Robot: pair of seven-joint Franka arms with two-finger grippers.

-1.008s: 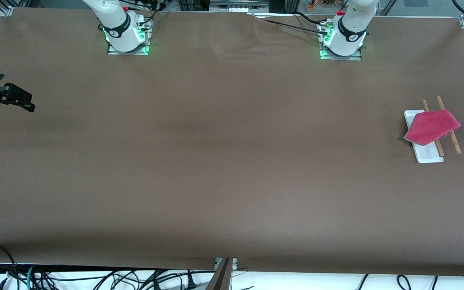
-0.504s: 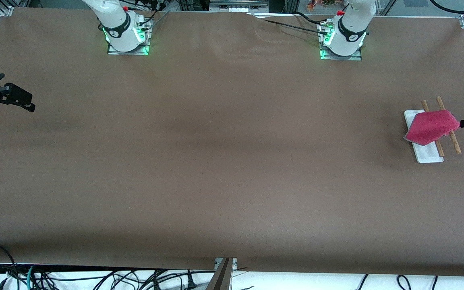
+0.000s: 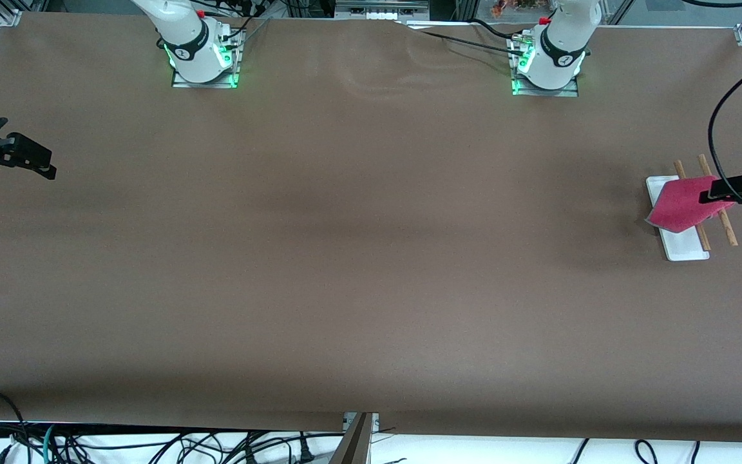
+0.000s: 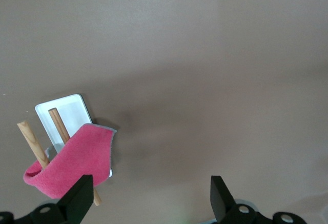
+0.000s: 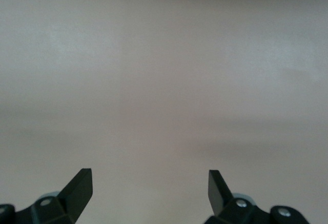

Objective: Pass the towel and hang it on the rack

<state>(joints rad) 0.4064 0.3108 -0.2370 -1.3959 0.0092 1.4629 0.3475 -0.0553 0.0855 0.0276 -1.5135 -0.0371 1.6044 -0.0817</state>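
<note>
The towel (image 3: 683, 205) is draped over the two wooden rods of the rack (image 3: 680, 248), which stands at the left arm's end of the table (image 3: 371, 258). One corner of the cloth hangs down toward the rack's white base; the rest lies across the rods.

The left gripper (image 3: 722, 189) hovers over the rack, at the towel's edge on the side away from the table's middle. Its jaws are wide apart and hold nothing; in the left wrist view one finger (image 4: 79, 201) lies over the towel's edge (image 4: 72, 165), but whether it touches the cloth I cannot tell. The right gripper (image 3: 46, 169) waits well apart from the rack, at the right arm's end of the table, over bare tabletop, its jaws also spread wide and empty, as the right wrist view (image 5: 148, 193) shows.

Judging by how things lie, the hanging itself looks done, with the towel resting on the rods. If the cloth needs straightening, the next move would call for a careful approach that does not snag it or tip the light rack; otherwise, a clean lift clear of it.
</note>
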